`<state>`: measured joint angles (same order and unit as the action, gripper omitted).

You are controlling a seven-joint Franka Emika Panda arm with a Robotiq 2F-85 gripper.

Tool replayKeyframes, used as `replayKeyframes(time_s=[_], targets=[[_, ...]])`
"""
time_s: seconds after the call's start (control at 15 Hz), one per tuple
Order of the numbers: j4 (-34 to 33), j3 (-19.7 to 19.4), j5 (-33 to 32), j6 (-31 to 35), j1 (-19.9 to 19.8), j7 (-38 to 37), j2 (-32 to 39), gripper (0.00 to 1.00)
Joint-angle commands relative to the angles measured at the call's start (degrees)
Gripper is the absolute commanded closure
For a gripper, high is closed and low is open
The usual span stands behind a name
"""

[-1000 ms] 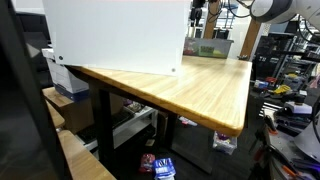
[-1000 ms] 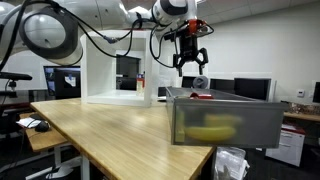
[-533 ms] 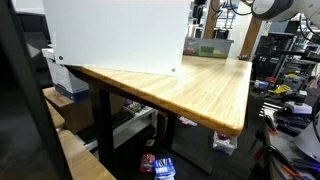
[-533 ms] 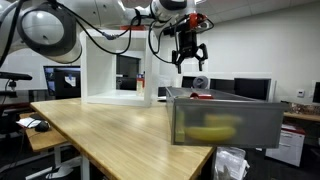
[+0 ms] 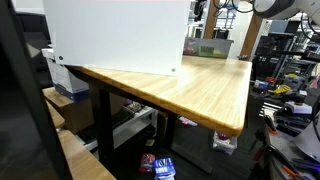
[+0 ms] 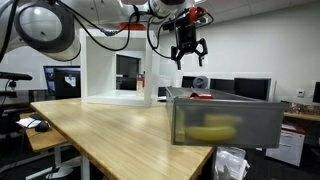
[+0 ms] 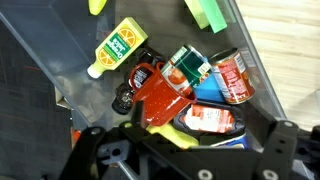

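My gripper (image 6: 187,55) hangs open and empty in the air above a grey translucent bin (image 6: 225,120) on the wooden table (image 6: 110,135). In the wrist view the fingers (image 7: 185,150) frame the bin floor (image 7: 55,75) from above. Inside lie a yellow bottle (image 7: 118,48), a red mug (image 7: 160,97), a red can (image 7: 236,78), a can with a green and red label (image 7: 185,68), a black pack with a red label (image 7: 208,120) and a green block (image 7: 207,12). A yellow item shows through the bin wall in an exterior view (image 6: 210,130).
A large white open box (image 6: 105,75) stands on the table behind the bin; it fills the near view in an exterior view (image 5: 115,35). The bin shows far off there (image 5: 208,47). Monitors (image 6: 250,88) and lab clutter (image 5: 285,95) surround the table.
My gripper has risen straight up above the bin, still open. The things in the bin have not moved.
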<state>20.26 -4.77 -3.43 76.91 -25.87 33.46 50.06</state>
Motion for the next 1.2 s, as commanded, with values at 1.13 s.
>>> replayKeyframes(time_s=[1.13], targets=[[1.0,-1.6,-2.1,-0.4,1.5,1.4,-6.2,0.0]])
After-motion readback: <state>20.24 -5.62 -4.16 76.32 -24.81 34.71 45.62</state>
